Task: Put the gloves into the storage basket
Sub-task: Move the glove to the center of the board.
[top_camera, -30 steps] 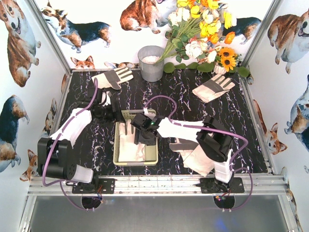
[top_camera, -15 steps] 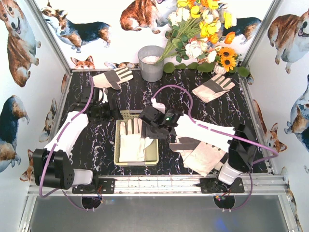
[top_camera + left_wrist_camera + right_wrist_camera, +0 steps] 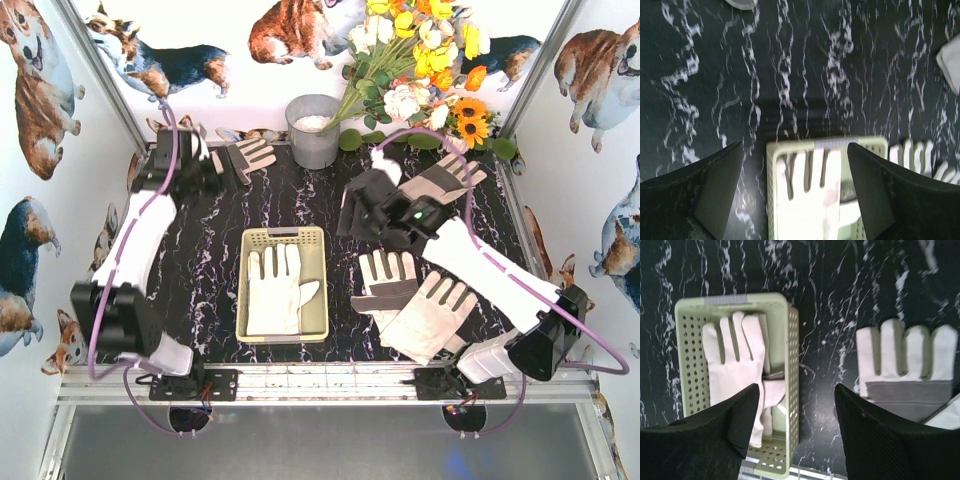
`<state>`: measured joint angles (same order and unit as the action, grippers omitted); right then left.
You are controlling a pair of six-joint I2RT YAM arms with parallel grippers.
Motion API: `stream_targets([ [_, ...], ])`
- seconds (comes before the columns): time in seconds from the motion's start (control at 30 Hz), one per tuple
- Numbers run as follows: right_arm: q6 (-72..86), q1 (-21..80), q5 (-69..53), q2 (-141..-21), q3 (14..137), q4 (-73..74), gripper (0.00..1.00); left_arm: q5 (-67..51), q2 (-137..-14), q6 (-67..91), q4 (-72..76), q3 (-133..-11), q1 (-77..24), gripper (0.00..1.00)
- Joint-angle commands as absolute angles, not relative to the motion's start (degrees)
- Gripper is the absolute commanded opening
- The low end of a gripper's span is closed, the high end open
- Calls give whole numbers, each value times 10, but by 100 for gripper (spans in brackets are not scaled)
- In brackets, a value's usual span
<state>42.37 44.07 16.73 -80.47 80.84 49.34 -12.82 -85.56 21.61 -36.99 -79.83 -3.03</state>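
**Left end effector** (image 3: 795, 148): fingers spread, nothing between them. It hovers at the far-left corner of the bench (image 3: 300, 195), beside the far-left glove (image 3: 243, 157).

**Right end effector** (image 3: 794, 390): fingers spread, empty. It hangs over mid-bench toward the far edge. Its arm crosses part of the far-right glove (image 3: 448, 178).

**Progress:**
- One glove (image 3: 735, 370) lies flat in the basket (image 3: 794, 347), palm up, fingers toward the far edge. The basket sits at centre, toward the near edge. I cannot tell whether a second glove lies under the first.
- Four gloves are left on the bench: the far-left one, the far-right one, and an overlapping pair (image 3: 410, 300) right of the basket by the near edge.
- Judgement: roughly a fifth done, and neither arm has a grasp yet.

**Materials:**
- Gloves: cream leather palms, matte and soft-looking. The backs have a grey fabric band. They are limp and lie flat.
- Basket: pale yellow-green rigid plastic, rectangular, with low perforated walls.
- Bench: glossy black top with white marble veining.
- Bucket (image 3: 313, 135): grey metal, cylindrical, at the far edge. It is not the target.
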Motion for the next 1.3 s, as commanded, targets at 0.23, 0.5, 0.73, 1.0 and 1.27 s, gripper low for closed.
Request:
stream_targets([
  [0.23,347,331,140,-765,881,475,63,-106,-1090,396,-209,-951,13,67],
  [0.5,337,270,82,-788,877,457,62,-91,-1215,486,-147,-999,26,59],
  [0.73,355,236,46,-791,847,422,62,-75,-1273,516,-131,-1006,33,52],
  [1.0,362,219,38,-790,840,426,61,-93,-1346,533,-137,-1056,48,45],
  [1.27,373,203,33,-782,824,431,61,-116,-1407,549,-127,-1100,50,37],
])
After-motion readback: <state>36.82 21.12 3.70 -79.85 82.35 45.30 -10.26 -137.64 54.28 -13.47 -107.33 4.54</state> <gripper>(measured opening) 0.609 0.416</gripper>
